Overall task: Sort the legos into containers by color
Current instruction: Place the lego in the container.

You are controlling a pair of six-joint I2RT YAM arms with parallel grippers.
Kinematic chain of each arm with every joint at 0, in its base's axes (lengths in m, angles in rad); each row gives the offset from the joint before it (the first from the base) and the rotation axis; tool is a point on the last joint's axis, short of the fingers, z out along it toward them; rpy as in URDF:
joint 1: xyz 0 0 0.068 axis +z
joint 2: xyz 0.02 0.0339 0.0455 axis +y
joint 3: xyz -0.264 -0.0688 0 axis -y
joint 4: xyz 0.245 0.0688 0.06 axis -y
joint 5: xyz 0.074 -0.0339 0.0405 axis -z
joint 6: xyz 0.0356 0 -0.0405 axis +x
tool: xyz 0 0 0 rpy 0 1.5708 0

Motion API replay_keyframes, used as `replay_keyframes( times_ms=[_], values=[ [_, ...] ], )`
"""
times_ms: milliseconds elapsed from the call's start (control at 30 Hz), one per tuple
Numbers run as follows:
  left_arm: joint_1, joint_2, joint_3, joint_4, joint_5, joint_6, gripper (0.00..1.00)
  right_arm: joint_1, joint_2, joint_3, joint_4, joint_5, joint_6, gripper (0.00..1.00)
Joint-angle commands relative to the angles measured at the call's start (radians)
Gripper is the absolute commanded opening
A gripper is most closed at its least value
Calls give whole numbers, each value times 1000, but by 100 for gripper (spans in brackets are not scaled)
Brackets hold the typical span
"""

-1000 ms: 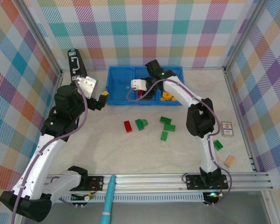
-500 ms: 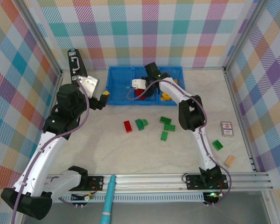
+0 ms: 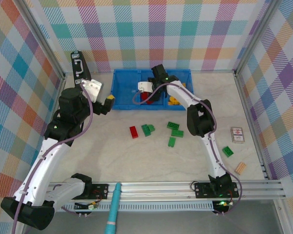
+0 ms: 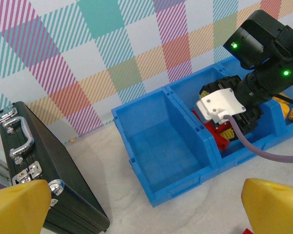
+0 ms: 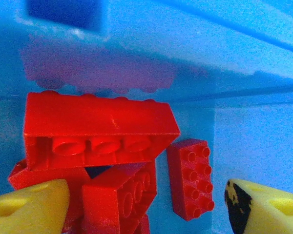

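The blue tray (image 3: 124,90) stood along the far edge of the desk, near the middle of it, with its three compartments side by side. The right gripper (image 5: 146,204) was lowered into the middle compartment, and its yellow fingers (image 5: 29,207) were spread apart and pinched nothing. Just beyond them lay a heap of red bricks: a long red brick (image 5: 97,131) rested tilted on top of the others, and a shorter red brick (image 5: 190,178) lay beside it on the blue floor. In the right compartment there were some yellow-orange bricks (image 3: 175,101). The left gripper (image 4: 146,207) was held above the desk near the left end of the tray, also spread wide, with nothing between its fingertips. From its wrist camera the tray's left compartment was straight ahead. A black case (image 3: 79,66) with a metal handle lay in the far left corner of the desk. In the middle of the desk one more red brick (image 3: 133,131) lay apart from the tray, and just to the right of it a small group of green bricks (image 3: 174,126) was scattered. Another green brick (image 3: 228,151) lay alone nearer to the right edge, between a white card (image 3: 238,135) and a small wooden block (image 3: 240,168).
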Motion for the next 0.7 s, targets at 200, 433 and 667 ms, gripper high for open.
replay_keyframes(
  times_ms=[200,433,667],
  values=[
    [11,-63,26,0,26,-17,100,48,-230,-105,-14,17,91,88],
    [11,-106,14,14,29,-24,100,163,-432,-309,51,118,383,79],
    [11,-136,23,11,45,-39,100,330,-453,-282,-123,261,855,71]
  ],
)
